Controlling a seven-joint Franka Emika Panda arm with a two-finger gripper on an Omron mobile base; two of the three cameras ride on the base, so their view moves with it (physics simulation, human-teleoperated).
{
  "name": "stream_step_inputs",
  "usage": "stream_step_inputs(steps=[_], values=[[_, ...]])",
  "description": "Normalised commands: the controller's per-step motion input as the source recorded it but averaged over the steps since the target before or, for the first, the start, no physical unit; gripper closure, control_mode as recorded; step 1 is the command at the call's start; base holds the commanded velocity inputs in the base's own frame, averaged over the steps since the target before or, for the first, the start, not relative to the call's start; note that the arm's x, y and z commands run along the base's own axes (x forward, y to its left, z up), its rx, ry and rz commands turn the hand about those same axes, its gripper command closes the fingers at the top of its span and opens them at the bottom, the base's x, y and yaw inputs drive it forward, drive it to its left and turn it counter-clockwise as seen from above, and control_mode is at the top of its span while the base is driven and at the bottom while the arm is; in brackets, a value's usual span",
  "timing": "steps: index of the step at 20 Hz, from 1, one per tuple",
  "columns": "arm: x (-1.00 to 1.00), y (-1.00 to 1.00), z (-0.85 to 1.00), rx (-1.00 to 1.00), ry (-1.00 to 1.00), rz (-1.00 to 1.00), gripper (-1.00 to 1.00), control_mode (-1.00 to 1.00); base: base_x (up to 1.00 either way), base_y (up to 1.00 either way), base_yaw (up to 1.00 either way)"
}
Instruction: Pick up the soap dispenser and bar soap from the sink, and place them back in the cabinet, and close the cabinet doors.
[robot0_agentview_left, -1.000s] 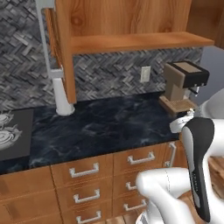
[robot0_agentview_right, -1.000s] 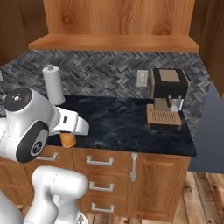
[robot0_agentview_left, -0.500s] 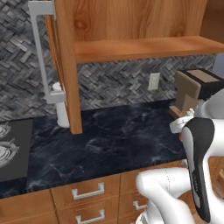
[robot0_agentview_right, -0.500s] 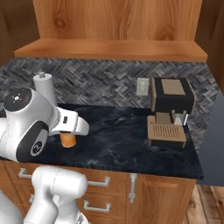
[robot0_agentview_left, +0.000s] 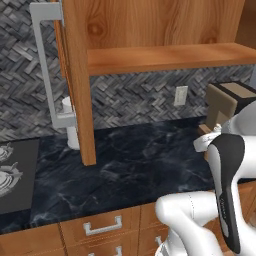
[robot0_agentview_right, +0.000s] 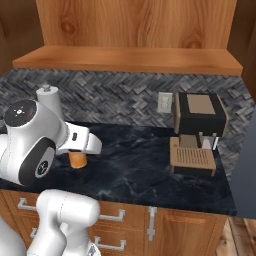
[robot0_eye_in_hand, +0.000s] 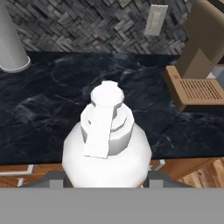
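One item, the soap dispenser (robot0_eye_in_hand: 107, 144), is gripped in the clenched claw (robot0_eye_in_hand: 105, 181) and carried above the worktop (robot0_eye_in_hand: 52, 100). The cabinet (robot0_agentview_right: 130, 59) shelf lies above and ahead of the claw. A lift onto that shelf is judged to be required next.

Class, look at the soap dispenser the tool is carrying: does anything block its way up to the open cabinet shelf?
Nothing visible blocks it. The soap dispenser hangs over the dark counter, with open space up to the cabinet shelf. The open cabinet door stands off to the left.
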Motion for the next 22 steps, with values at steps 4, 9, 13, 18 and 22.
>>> stream_step_inputs(steps=[4, 9, 13, 18, 22], values=[[0.00, 0.00, 0.00, 0.00, 0.00, 0.00, 1.00, 1.00, 0.00, 0.00, 0.00], [0.00, 0.00, 0.00, 0.00, 0.00, 0.00, 1.00, 1.00, 0.01, 0.00, 0.00], [0.00, -0.04, 0.00, 0.00, 0.00, 0.00, 1.00, -1.00, 0.00, -0.04, 0.00], [0.01, -0.16, 0.28, 0.00, -0.03, 0.00, 1.00, -1.00, 0.00, 0.00, 0.00], [0.00, -0.09, 0.54, 0.00, -0.03, 0.00, 1.00, -1.00, 0.00, 0.00, 0.00]])
